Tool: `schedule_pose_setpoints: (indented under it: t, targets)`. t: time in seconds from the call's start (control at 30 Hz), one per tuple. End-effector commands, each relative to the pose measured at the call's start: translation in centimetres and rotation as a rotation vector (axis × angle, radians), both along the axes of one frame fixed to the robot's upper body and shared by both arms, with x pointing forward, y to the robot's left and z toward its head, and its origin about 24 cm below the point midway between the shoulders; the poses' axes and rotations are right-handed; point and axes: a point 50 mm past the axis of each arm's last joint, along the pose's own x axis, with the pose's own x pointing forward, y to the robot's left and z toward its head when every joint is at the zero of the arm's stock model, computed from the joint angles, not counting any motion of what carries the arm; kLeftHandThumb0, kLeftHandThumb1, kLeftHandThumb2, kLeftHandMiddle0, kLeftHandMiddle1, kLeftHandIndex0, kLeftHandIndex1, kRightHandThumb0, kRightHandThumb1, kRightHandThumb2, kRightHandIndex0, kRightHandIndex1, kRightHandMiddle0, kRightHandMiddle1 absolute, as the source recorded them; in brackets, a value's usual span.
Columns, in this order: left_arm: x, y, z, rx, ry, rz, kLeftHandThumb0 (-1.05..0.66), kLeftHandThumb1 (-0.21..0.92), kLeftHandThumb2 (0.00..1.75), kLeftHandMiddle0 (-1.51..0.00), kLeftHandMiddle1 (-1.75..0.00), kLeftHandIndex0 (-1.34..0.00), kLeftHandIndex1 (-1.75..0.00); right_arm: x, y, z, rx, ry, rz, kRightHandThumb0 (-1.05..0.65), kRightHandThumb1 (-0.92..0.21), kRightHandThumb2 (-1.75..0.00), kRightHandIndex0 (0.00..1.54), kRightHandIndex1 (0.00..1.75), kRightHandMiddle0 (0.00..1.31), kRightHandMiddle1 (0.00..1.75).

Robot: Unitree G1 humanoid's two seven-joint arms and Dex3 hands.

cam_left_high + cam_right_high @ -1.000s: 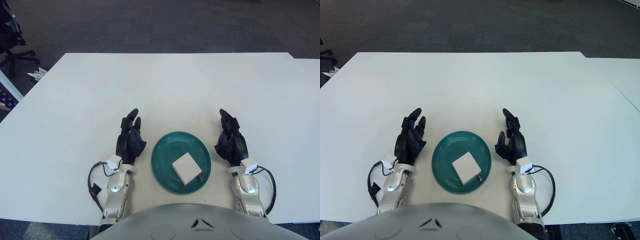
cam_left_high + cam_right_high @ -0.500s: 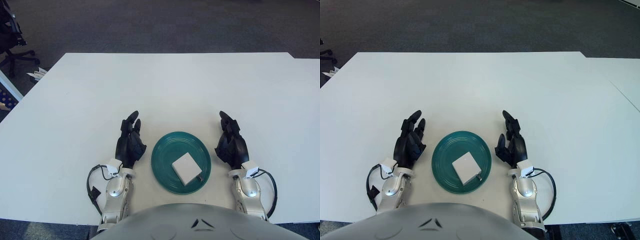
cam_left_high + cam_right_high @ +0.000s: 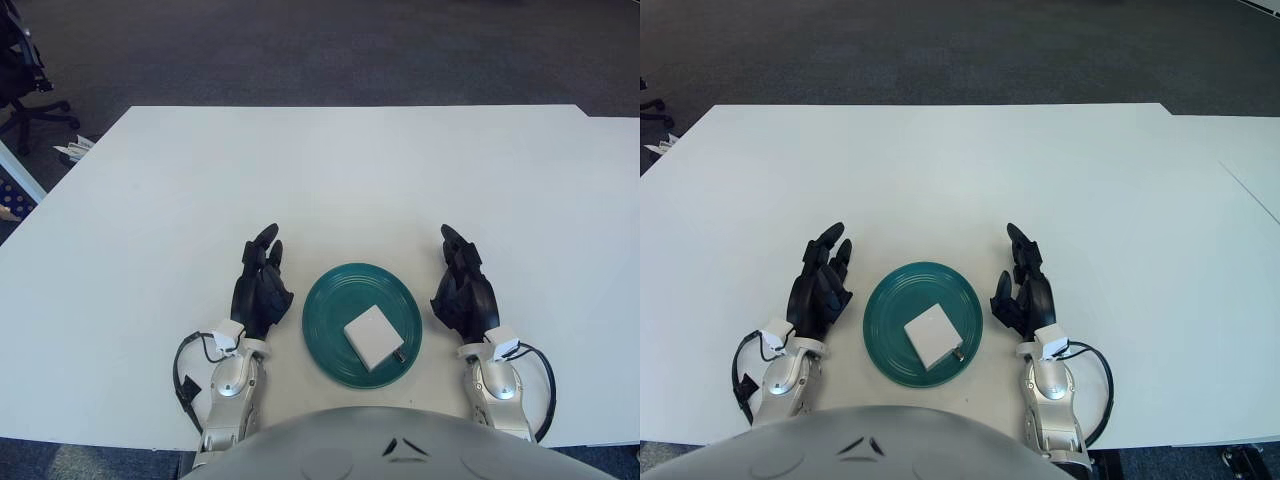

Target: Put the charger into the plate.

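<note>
We see the white charger lying in the teal plate between our left robot hand and right robot hand, both spread wide, holding nothing, on the tabletop.

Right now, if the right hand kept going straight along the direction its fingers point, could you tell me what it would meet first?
Nothing, as far as I can see: the right hand points away from the robot over bare white table, passing right of the plate holding the charger. Its height is unclear.
</note>
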Motion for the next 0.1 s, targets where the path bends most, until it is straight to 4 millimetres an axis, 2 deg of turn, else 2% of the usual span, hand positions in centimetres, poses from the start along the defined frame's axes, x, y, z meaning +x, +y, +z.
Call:
schedule_pose_setpoints:
  t: [0.0, 0.07]
  targets:
    - [-0.99, -0.32, -1.28, -0.017, 0.084, -0.006, -1.05, 0.92, 1.00, -0.28, 0.00, 0.00, -0.77, -2.68, -0.44, -3.38, 0.017, 0.231, -0.033, -0.90, -0.92, -0.98, 0.06, 0.00, 0.00, 0.37]
    - [-0.99, -0.38, -1.24, -0.024, 0.084, -0.003, -1.05, 0.92, 1.00, -0.28, 0.00, 0.00, -0.77, -2.68, -0.48, -3.37, 0.019, 0.231, -0.033, -0.90, -0.92, -0.98, 0.06, 0.00, 0.00, 0.38]
